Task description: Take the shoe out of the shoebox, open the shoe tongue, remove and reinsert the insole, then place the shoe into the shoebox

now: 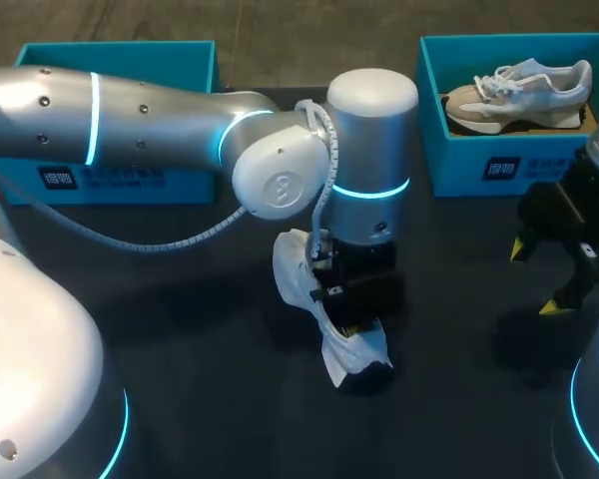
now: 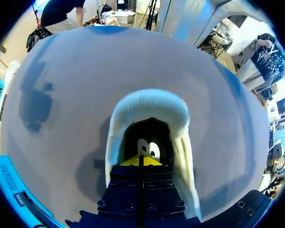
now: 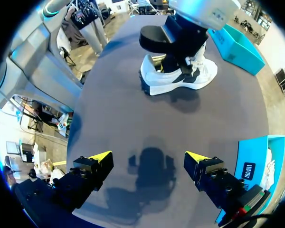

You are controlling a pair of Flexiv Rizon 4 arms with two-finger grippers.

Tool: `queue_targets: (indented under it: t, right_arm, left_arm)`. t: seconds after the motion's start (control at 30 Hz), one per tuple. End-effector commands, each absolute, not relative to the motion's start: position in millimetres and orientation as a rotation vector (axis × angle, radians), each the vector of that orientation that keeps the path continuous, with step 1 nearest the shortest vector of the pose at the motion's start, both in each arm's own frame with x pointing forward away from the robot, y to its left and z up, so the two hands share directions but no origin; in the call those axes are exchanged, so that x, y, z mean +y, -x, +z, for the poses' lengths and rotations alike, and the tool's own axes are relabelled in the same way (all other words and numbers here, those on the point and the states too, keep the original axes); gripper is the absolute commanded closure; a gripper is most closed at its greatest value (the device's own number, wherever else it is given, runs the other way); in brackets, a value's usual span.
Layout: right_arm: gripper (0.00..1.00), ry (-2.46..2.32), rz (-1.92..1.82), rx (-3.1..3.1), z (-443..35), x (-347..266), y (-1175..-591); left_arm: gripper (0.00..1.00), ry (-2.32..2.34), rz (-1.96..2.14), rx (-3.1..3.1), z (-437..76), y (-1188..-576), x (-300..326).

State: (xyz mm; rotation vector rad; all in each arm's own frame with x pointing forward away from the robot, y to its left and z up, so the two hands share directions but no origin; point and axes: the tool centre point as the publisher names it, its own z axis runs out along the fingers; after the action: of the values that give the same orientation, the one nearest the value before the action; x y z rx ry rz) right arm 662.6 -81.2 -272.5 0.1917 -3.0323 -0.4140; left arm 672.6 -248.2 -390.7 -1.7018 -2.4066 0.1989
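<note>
A teal box (image 1: 110, 185) stands at the far left of the table (image 1: 180, 329). Our left arm crosses to the middle, where the white shoe (image 1: 357, 351) rests on the table, outside both boxes. The left gripper (image 2: 141, 161) sits inside the shoe's mouth, yellow tips pressed together, near the heel collar (image 2: 149, 102) and above the dark insole (image 2: 148, 142). We cannot tell whether the tips pinch it. At far right, the shoebox (image 1: 459, 165) holds 1 other shoe (image 1: 524, 88). In front of it, the right gripper (image 3: 148, 156) hangs spread wide over the table, holding nothing. We judge the step to be insole reinsertion. Open the left gripper inside the shoe, leave the insole in, and keep the right gripper still.
</note>
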Motion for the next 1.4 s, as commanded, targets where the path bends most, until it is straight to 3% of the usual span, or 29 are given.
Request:
queue_targets:
  t: [0.03, 0.53, 0.83, 0.87, 1.0, 1.2, 1.3, 1.4]
  right_arm:
    - [0.00, -0.190, -0.410, -3.033, -273, -81, -662]
    - [0.00, -0.190, -0.410, -3.033, -273, -81, -662]
    - [0.00, -0.190, -0.410, -3.033, -273, -81, -662]
    - [0.00, -0.190, -0.410, -3.033, -273, -81, -662]
    - [0.00, -0.190, -0.410, -3.033, -273, -81, -662]
    - [0.00, -0.190, -0.410, -3.033, -273, -81, -662]
    - [0.00, -0.190, -0.410, -3.033, -273, -81, -662]
    - [0.00, -0.190, -0.410, -3.033, -273, -81, -662]
  left_arm:
    - [1.00, 1.725, 0.209, -2.475, -359, -670, -228]
    - [1.00, 1.625, 0.220, -2.602, -356, -694, -222]
    - [0.85, 1.628, 0.237, -2.592, -364, -702, -232]
    - [0.80, 1.632, 0.236, -2.588, -363, -702, -232]
    - [0.39, 1.645, 0.221, -2.580, -360, -700, -231]
    - [0.22, 1.630, 0.200, -2.570, -366, -704, -228]
    - [0.02, 1.623, 0.199, -2.569, -365, -705, -224]
    - [0.00, 1.616, 0.212, -2.575, -363, -707, -219]
